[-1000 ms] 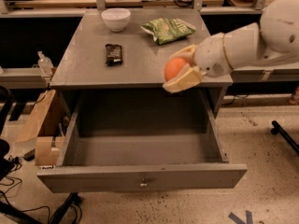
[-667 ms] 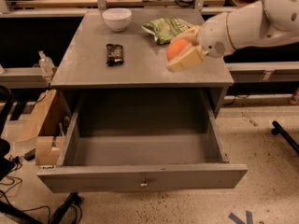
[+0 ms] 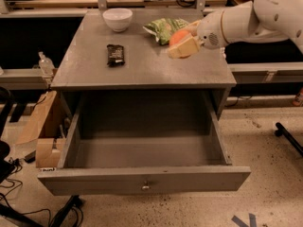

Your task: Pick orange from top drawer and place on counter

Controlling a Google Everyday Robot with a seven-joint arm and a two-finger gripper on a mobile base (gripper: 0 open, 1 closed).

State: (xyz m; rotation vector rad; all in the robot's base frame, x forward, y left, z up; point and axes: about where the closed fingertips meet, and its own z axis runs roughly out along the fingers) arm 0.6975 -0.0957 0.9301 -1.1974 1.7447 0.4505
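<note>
While pincer [image 3: 184, 39] clasps orange [image 3: 175, 36] above counter [image 3: 142, 67], green bag [image 3: 162, 27] behind, bowl [image 3: 117, 19] left

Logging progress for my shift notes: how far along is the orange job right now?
Done: the orange is out of the open top drawer, which looks empty. In hand: the gripper holds it, apparently just above the right rear of the counter, beside the green bag. Left: lower it onto bare counter and release.
</note>
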